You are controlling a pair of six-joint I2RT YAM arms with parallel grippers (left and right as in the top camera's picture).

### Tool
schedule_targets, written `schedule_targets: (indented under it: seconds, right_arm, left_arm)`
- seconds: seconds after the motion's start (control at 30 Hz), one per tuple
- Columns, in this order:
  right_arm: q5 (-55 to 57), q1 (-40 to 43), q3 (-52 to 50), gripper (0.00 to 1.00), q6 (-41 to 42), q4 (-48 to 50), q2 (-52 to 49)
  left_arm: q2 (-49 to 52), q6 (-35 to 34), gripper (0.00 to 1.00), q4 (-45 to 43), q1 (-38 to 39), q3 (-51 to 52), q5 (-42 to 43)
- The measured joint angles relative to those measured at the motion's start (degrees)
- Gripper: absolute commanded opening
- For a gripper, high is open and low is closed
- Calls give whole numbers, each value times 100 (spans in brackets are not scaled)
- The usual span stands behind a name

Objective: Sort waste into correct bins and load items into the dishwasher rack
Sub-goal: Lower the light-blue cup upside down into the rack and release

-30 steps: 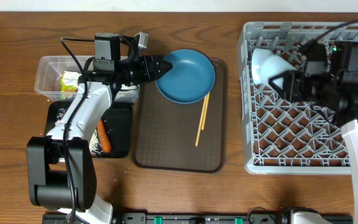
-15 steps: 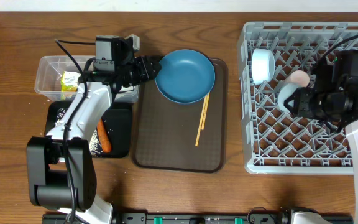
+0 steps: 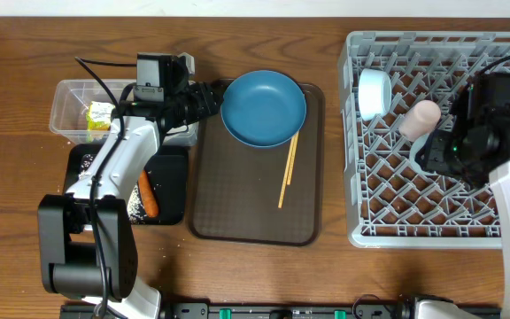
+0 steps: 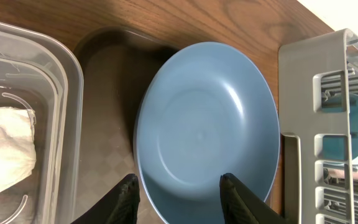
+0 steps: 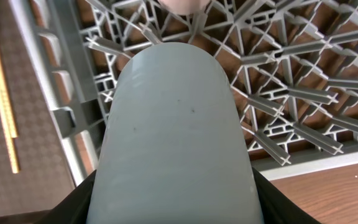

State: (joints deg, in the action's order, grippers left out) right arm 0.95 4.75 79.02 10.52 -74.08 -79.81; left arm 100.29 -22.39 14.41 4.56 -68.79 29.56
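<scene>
Light blue cup [image 5: 176, 137] over grey rack [image 3: 432, 232]

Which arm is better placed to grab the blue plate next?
Left. The left gripper, open, sits at the rim of the blue plate; the right gripper holds a light blue cup over the dishwasher rack.

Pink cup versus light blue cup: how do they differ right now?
The pink cup sits free in the dishwasher rack; the light blue cup is clamped in the right gripper. The pink one shows plainly from overhead; the blue one is mostly hidden in that view. Both are small and over the rack.
</scene>
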Motion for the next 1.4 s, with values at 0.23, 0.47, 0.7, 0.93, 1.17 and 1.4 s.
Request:
schedule_targets:
  seconds: [0.23, 0.47, 0.7, 0.93, 1.17, 1.4]
  right_arm:
    - [2, 0, 0, 3, 2, -28, -538]
    - [-4, 0, 0, 4, 9, 116, -903]
    - [-11, 0, 0, 4, 20, 232, -1189]
    - [-166, -17, -2, 4, 20, 579, -1362]
    - [-219, -66, -2, 5, 20, 723, -1368]
    - [-229, -66, -258, 11, 20, 859, -1368]
  left_arm:
    - [0, 0, 43, 0, 0, 0, 0]
    - [0, 0, 43, 2, 0, 0, 0]
    - [0, 0, 43, 11, 0, 0, 0]
    - [0, 0, 43, 15, 0, 0, 0]
    - [0, 0, 43, 33, 0, 0, 0]
    - [0, 0, 43, 42, 0, 0, 0]
